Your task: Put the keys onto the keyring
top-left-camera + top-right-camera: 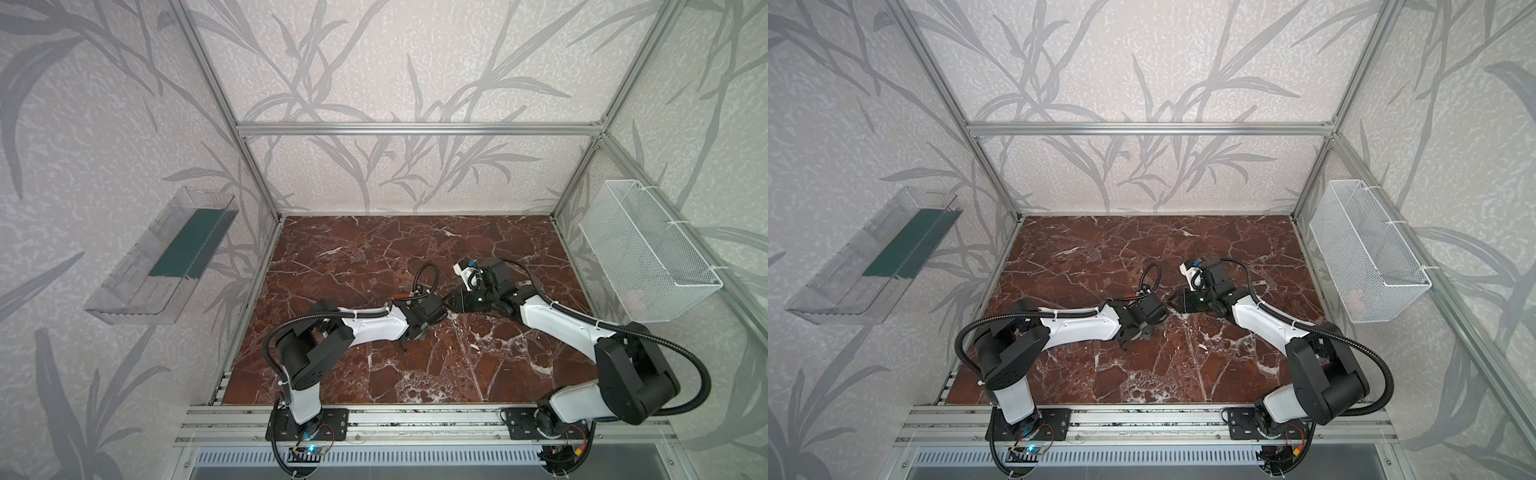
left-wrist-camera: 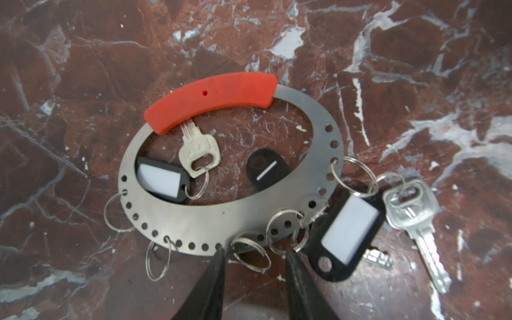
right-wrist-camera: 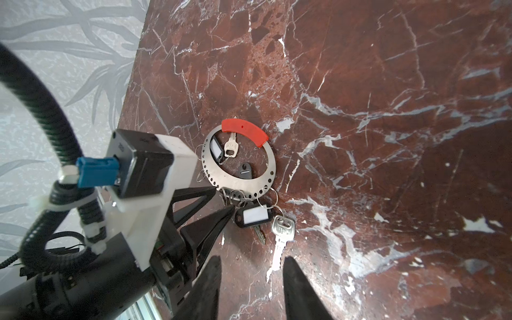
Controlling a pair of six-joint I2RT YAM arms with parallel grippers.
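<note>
Both arms (image 1: pixel 374 326) bend inward; left hand (image 2: pixel 253 250) low at keyring (image 2: pixel 221 219) edge.

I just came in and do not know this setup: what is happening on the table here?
The left gripper is low at the keyring, which lies flat on the marble table; its fingers stand apart around a small split ring on the band. Two keys hang from the band; another key lies loose inside the opening. The right gripper hovers open nearby, holding nothing.
</note>
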